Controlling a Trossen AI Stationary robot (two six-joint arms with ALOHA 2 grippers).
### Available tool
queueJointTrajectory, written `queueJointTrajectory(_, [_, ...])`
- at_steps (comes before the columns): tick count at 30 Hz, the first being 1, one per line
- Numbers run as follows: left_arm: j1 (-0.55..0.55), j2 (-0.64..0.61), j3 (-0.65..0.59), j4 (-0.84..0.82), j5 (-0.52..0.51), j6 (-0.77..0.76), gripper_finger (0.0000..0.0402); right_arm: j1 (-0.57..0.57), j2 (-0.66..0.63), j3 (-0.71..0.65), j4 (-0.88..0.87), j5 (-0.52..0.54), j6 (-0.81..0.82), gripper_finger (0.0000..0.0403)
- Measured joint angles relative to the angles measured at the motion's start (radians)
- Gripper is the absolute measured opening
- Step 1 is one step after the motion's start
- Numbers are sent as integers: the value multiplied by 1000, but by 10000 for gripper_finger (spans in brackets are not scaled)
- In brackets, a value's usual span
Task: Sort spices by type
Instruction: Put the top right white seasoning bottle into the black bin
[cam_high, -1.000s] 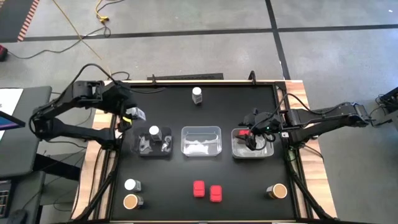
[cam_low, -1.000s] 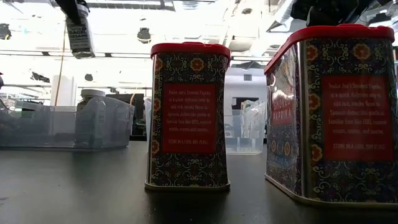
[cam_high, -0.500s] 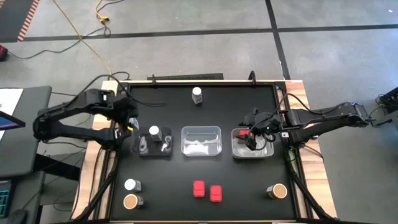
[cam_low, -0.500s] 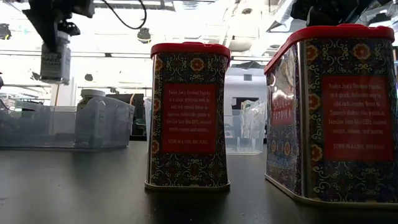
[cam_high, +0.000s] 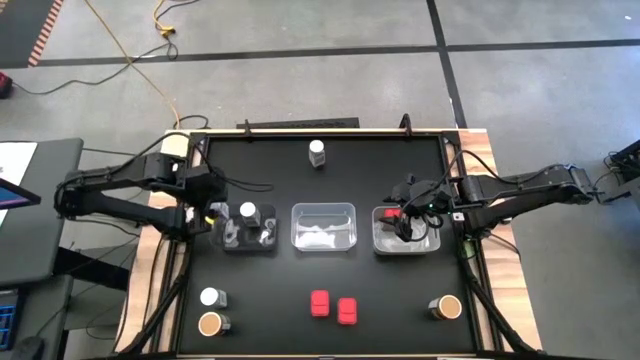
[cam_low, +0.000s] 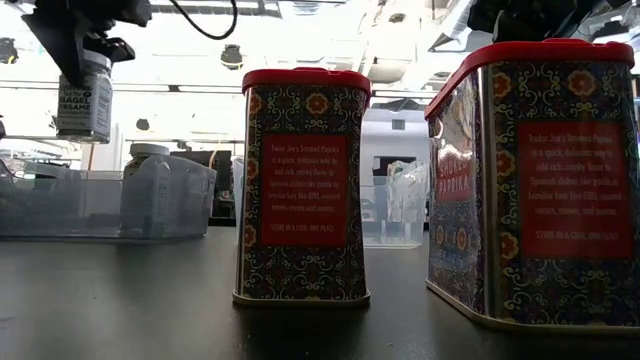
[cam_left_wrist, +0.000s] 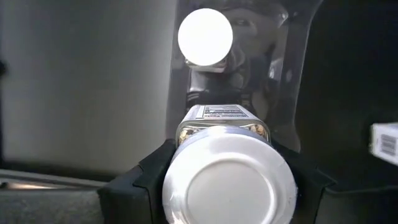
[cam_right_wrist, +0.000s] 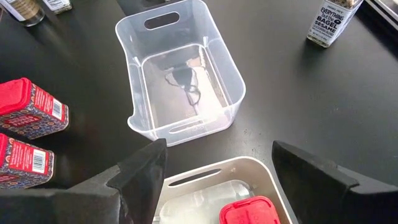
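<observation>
Your left gripper (cam_left_wrist: 227, 186) has its jaws clamped tight on a clear glass spice jar with a white cap (cam_left_wrist: 228, 180), carried upright and clear of the black desk (cam_high: 330, 180). Just ahead of those jaws sits the left clear plastic tray (cam_high: 247, 232), already holding another white-capped jar (cam_high: 248, 212), so the held jar looks lined up to join its own kind there.

Your right gripper (cam_right_wrist: 214, 171) hangs with its jaws partly open and gripping nothing. Directly beneath them a small red rectangular tin (cam_right_wrist: 250, 211) lies in the right clear tray (cam_high: 406, 238); that reads as a release just made. The middle clear tray (cam_right_wrist: 180, 74) ahead of them holds no spices, presumably reserved for the tan-topped jars (cam_high: 447, 306).
</observation>
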Motion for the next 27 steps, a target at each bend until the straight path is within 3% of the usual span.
queueJointTrajectory(6, [-27,-1,-16,28,-2,36,202,0,0,0,0,0,0,317])
queueJointTrajectory(27, [-30,15,-264,277,29,33,206,0,0,0,0,0,0,317])
